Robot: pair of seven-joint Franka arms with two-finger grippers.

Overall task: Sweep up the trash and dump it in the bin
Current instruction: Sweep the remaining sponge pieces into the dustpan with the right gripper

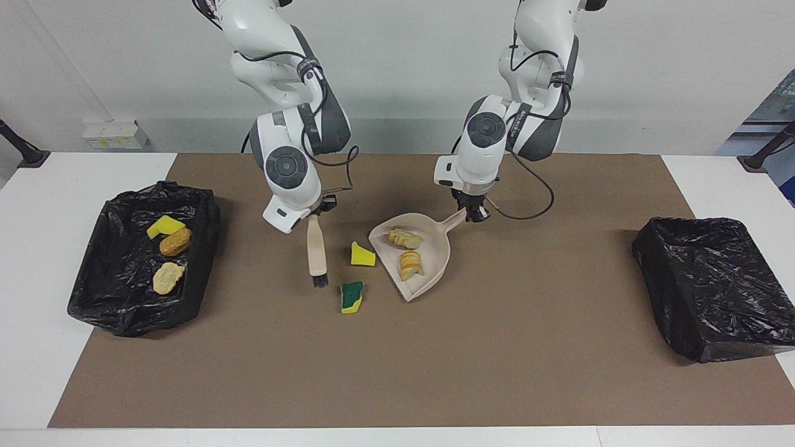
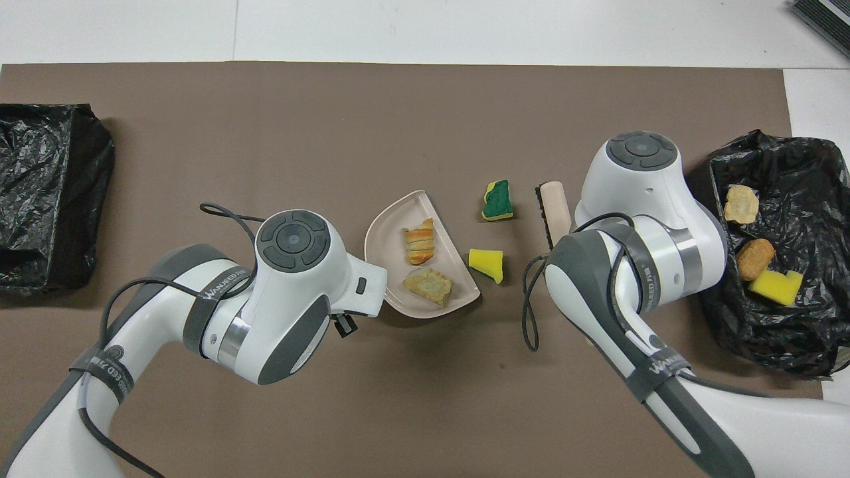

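Observation:
My left gripper [image 1: 475, 214] is shut on the handle of the beige dustpan [image 1: 435, 254], which rests on the brown mat with two tan bread-like pieces [image 1: 405, 238] [image 1: 410, 265] in it. My right gripper [image 1: 320, 208] is shut on the brush [image 1: 317, 251], whose bristles are above the mat. A yellow sponge chunk [image 1: 363, 255] lies between the brush and the pan's open edge. A green-topped sponge piece [image 1: 352, 297] lies a little farther from the robots. In the overhead view the dustpan [image 2: 385, 232], chunk [image 2: 487, 263], green piece [image 2: 498, 200] and brush [image 2: 553, 212] show; both grippers are hidden under the arms.
A black-lined bin [image 1: 124, 310] at the right arm's end holds a yellow sponge [image 1: 164, 226] and two bread-like pieces [image 1: 176, 242] [image 1: 168, 277]. A second black-lined bin [image 1: 714, 292] stands at the left arm's end. The brown mat [image 1: 397, 372] covers the table's middle.

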